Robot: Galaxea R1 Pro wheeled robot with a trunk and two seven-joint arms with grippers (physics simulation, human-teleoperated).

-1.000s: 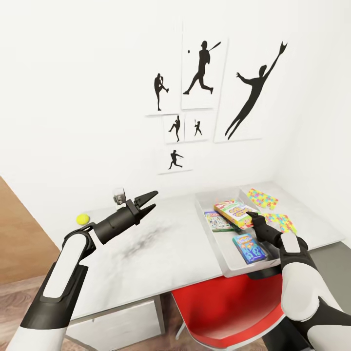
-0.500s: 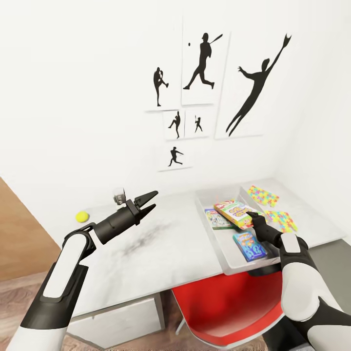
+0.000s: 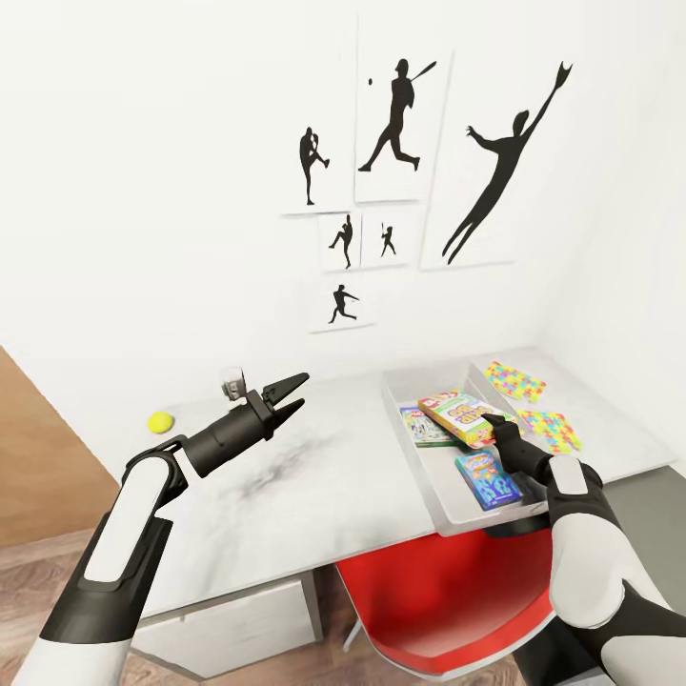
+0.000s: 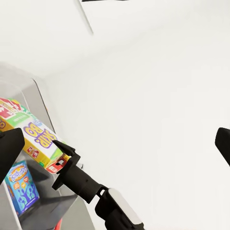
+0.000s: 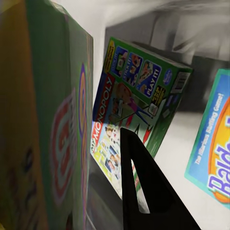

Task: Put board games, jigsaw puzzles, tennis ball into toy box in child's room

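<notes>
The table (image 3: 314,476) has a pale, smooth matt top with a dark smudged patch at mid-frame. The toy box (image 3: 419,476) looks like smooth light grey plastic. The three board games (image 3: 462,416) are glossy printed cardboard. Lower centre, a red chair (image 3: 448,600) shines like moulded plastic. At lower left, the floor (image 3: 38,572) looks like wood planks.

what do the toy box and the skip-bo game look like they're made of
The toy box looks like smooth moulded plastic: plain light grey, thin walls, a faint sheen. The Skip-Bo game looks like glossy printed cardboard: flat panels, sharp edges, bright lettering. As these are renders, both are guesses.
</notes>
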